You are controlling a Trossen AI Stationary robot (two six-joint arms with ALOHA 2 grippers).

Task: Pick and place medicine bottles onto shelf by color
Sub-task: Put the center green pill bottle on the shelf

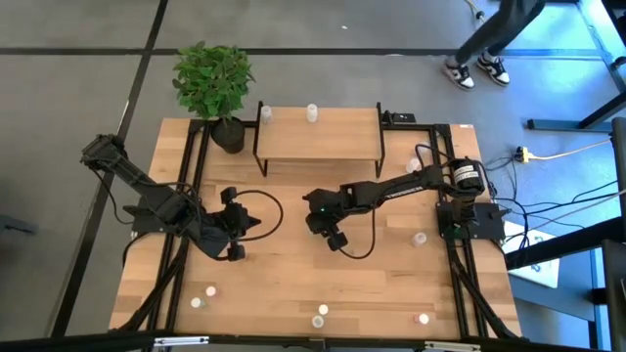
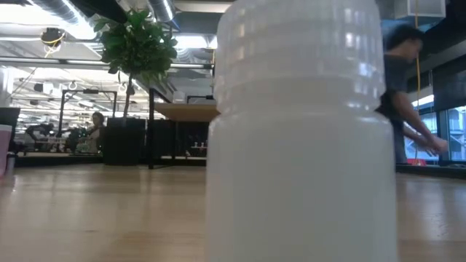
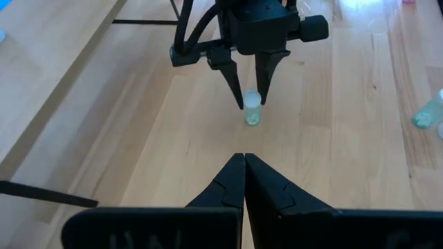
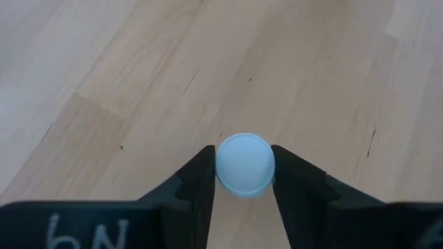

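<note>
2 bottles shelved, 1 being picked at mid-surface

On the surface (image 1: 293, 264), the shelf (image 1: 318, 132) at the far edge is seen with 2 medicine bottles (image 1: 312, 112) on its back edge; about 7 more are counted loose, near and right, so most sorting is judged left. The right pincer (image 4: 243, 181) is placed around 1 pale-capped bottle (image 4: 245, 164), fingers touching or nearly touching its sides, bottle not yet lifted. The left pincer (image 3: 243, 181) is parked closed and empty, left of centre.

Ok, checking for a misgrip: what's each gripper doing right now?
Left gripper: shut, empty.
Right gripper: fingers against a bottle on the table.
</note>
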